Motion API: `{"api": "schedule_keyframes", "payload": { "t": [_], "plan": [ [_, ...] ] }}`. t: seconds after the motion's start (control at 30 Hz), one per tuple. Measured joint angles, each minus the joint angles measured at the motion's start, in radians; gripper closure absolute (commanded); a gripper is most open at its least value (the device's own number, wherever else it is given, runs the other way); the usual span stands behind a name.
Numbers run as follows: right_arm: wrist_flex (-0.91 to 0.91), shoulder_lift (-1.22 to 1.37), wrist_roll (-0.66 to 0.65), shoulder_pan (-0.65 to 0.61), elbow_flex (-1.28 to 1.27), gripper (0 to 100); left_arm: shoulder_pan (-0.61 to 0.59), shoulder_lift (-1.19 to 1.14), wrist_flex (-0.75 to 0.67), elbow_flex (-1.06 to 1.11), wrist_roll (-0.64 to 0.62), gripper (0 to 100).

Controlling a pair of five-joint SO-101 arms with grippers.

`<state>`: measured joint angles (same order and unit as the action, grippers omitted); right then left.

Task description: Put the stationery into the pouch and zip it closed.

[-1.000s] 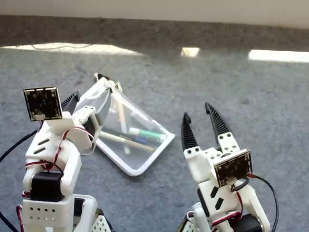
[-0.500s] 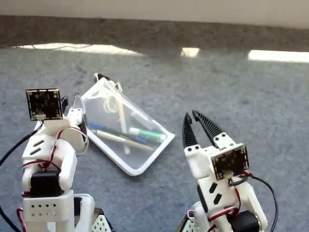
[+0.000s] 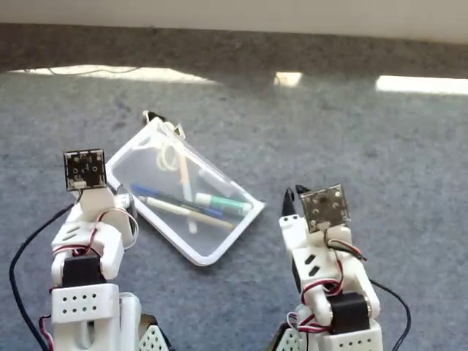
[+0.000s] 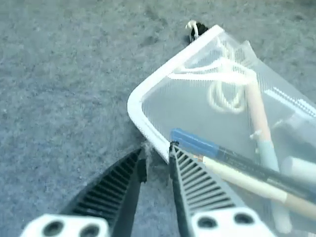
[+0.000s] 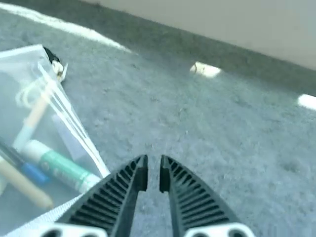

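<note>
The left arm (image 3: 84, 245) and right arm (image 3: 325, 256) are folded low, each with jaws closed to a slit, empty.

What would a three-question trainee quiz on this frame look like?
1. True or false: the pens lie outside the pouch.
2. The marker has a band that is: A red; B green; C yellow.
3. Fill in: the left gripper sits at the pouch's white ___.
Key: 1 false; 2 B; 3 rim.
</note>
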<state>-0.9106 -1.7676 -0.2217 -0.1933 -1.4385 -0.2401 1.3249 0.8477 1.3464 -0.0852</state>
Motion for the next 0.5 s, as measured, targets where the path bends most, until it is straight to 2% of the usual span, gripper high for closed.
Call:
{"api": "schedule_keyframes", "payload": {
  "t": [0.3, 0.5],
  "plan": [
    [0.0, 0.0, 0.003, 0.0, -0.207, 95.7, 0.0, 0.0, 0.0, 0.124, 0.0, 92],
    [0.0, 0.0, 0.193, 0.0, -0.233, 95.7, 0.0, 0.0, -0.068, 0.198, 0.0, 92]
  ]
}}
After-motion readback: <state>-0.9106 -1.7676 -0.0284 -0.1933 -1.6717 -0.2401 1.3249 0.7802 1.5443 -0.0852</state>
